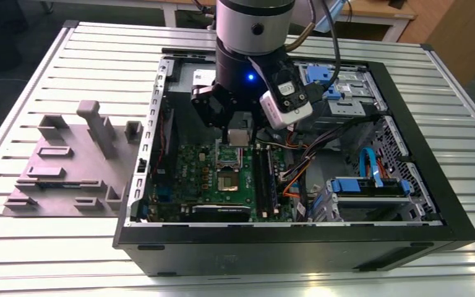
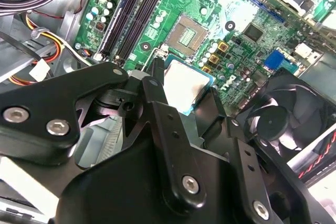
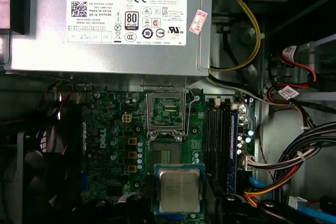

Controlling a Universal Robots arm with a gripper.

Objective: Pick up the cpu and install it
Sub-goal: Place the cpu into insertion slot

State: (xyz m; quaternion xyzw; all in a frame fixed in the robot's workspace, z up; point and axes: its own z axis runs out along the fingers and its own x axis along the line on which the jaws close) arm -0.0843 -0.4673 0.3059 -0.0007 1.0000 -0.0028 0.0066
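One tool [image 1: 239, 138] hung inside the open computer case [image 1: 303, 255], its black fingers [image 2: 210, 108] pinching the cpu [image 2: 185, 85] by opposite edges, silvery top facing both wrist cameras. The chip was held above the green motherboard [image 3: 105, 145], close beside the bare socket [image 3: 168, 155], whose metal frame [image 3: 167, 109] was swung open. The case stood on a slatted tabletop [image 1: 72, 49].

cpu [image 2: 181, 80] – edge nearest gripper [image 2: 185, 90] hidden behind its black linkage | fan [image 2: 273, 124] beside gripper – partly covered, cut by picture edge | motherboard [image 1: 206, 184] under gripper – partly hidden in exterior view
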